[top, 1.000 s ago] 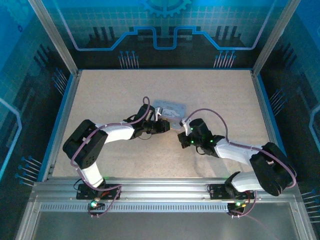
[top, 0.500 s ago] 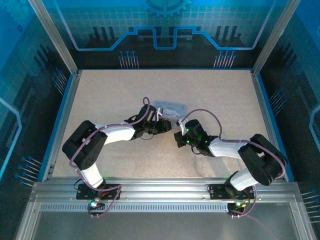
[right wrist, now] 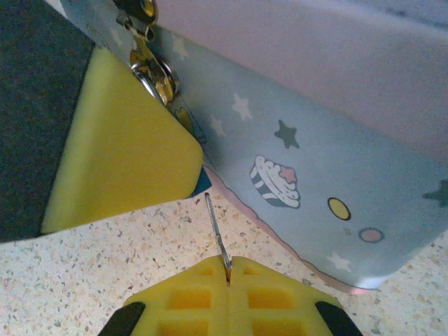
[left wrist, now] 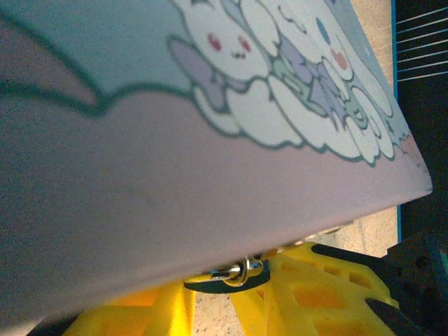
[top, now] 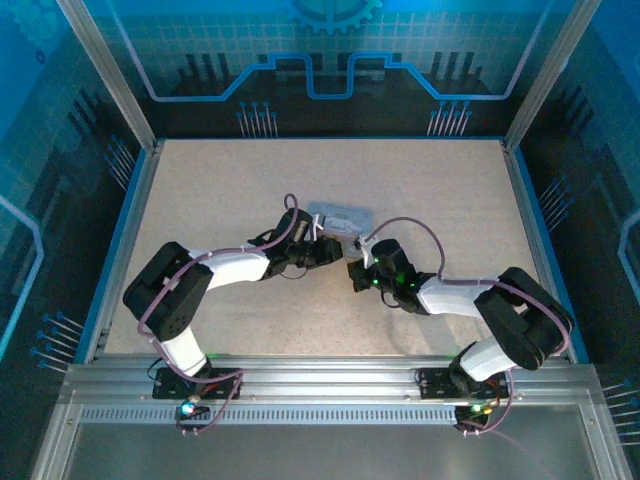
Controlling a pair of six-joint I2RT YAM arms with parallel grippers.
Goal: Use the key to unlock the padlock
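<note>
In the left wrist view, the small dark blue padlock (left wrist: pixel 231 280) sits between my left gripper's (left wrist: pixel 222 292) yellow fingers (left wrist: pixel 308 294), its metal shackle (left wrist: pixel 241 271) running up under the pastel tin (left wrist: pixel 175 161). In the right wrist view a blue corner of the padlock (right wrist: pixel 202 183) peeks past the left finger (right wrist: pixel 119 147), and the shackle ring (right wrist: pixel 150 78) hangs from the tin's clasp. My right gripper (right wrist: pixel 228 263) is shut on the thin silvery key (right wrist: pixel 215 227). The key's tip points at the padlock's corner, a short gap away. From above, both grippers (top: pixel 335 250) (top: pixel 356 270) meet below the tin (top: pixel 338 216).
The cartoon-print tin (right wrist: pixel 315 140) rests on the speckled table (right wrist: pixel 98 280) just beyond both grippers, close against their fingers. A blue rim (top: pixel 130 230) and metal frame posts border the table on all sides.
The right arm has folded in and shifted the key slightly left toward the left gripper. The left arm and the tin have stayed put.
</note>
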